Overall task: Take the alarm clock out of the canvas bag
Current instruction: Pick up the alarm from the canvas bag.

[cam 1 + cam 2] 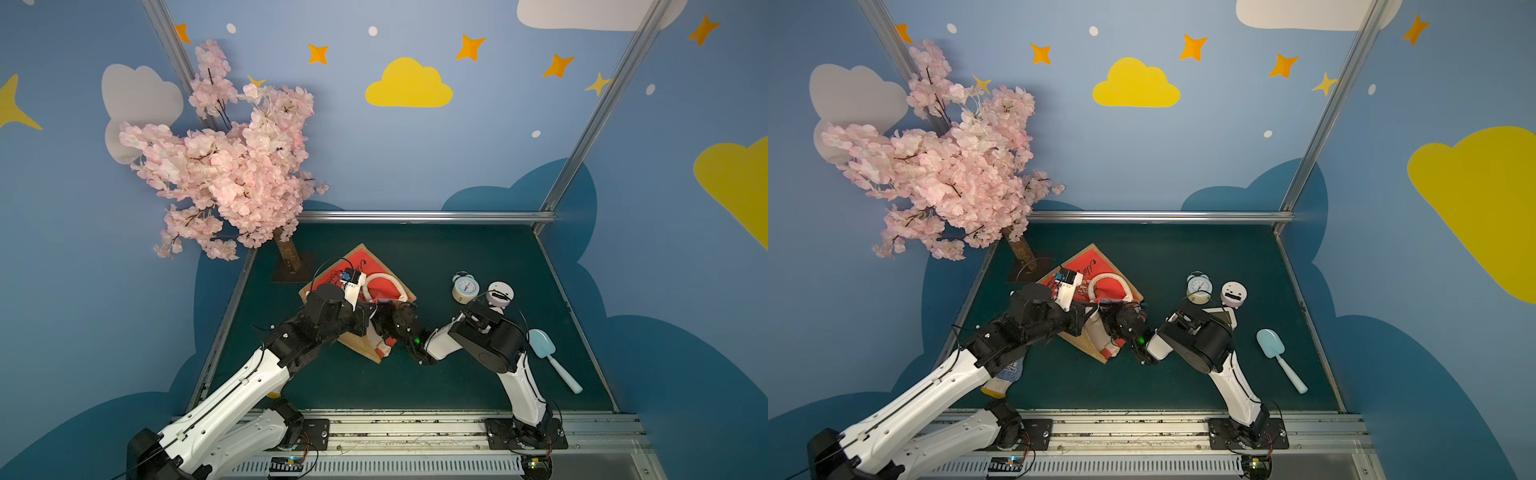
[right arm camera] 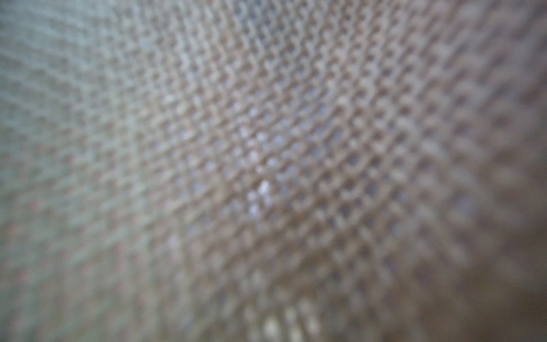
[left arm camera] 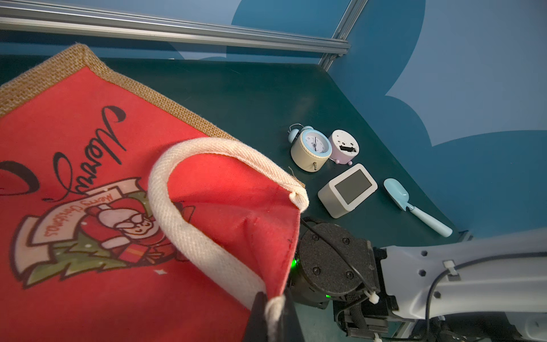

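Observation:
The canvas bag [image 1: 365, 259] [image 1: 1096, 259] lies on its side on the green table, red printed panel [image 3: 88, 118] facing up. My left gripper [image 3: 273, 314] is shut on the white handle [image 3: 183, 237] at the rim of the bag's mouth and holds the flap lifted. My right arm's black wrist [image 1: 399, 326] [image 3: 331, 260] reaches into that mouth, and its fingers are hidden inside. The right wrist view shows only blurred bag weave [image 2: 266, 163]. The alarm clock in the bag is hidden.
To the right of the bag stand a cream twin-bell clock [image 1: 465, 287], a pale round clock [image 1: 500, 294] and a white square digital clock [image 3: 347, 189]. A light blue scoop [image 1: 548, 353] lies at the right edge. A blossom tree [image 1: 232, 166] stands back left, and a work glove [image 1: 1005, 374] lies under the left arm.

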